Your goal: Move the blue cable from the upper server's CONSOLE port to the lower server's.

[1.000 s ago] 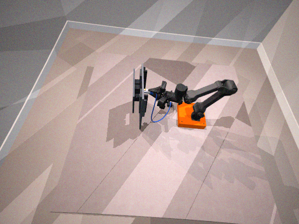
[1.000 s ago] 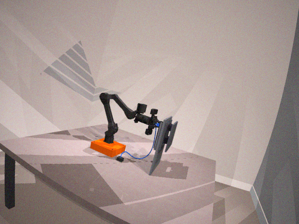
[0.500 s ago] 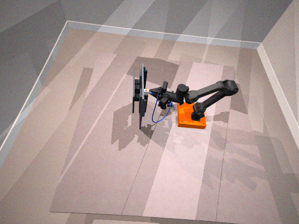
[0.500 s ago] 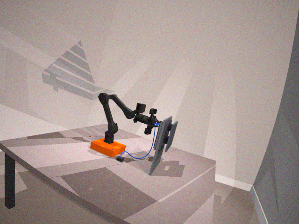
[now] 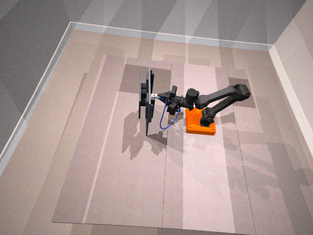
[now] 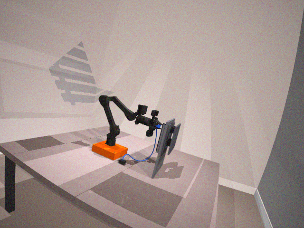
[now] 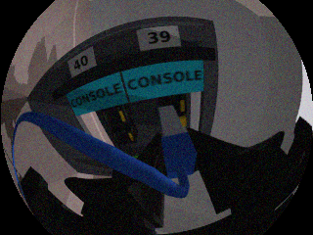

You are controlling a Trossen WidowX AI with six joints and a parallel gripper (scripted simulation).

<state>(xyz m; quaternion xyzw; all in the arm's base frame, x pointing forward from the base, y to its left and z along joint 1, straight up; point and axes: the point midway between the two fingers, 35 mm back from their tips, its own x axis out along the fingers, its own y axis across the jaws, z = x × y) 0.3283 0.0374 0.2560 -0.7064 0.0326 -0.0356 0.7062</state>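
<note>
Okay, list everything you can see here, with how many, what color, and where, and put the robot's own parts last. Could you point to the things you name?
blue-bodied cable plug (image 6: 158, 126) (image 7: 179, 149): one, blue with a pale front end, in the claw
thin flexible cable (image 5: 160, 118) (image 6: 155, 144) (image 7: 93, 147): one, blue, looping down from the plug
small block (image 6: 121, 162): one, black, on the table at the cable's far end
upright panel assembly (image 5: 148, 101) (image 6: 160, 152): one, dark grey, before the claw
CONSOLE labels (image 7: 163, 78): two, teal, side by side
number labels (image 7: 158, 37): two, pale, reading 40 and 39
table (image 6: 137, 211): one, pinkish grey, under everything
base (image 5: 199, 130) (image 6: 105, 152): one, orange
jointed arm (image 5: 214, 97) (image 6: 109, 115): one, black
claw (image 5: 159, 96) (image 6: 160, 125): one, black, shut on the plug
</note>
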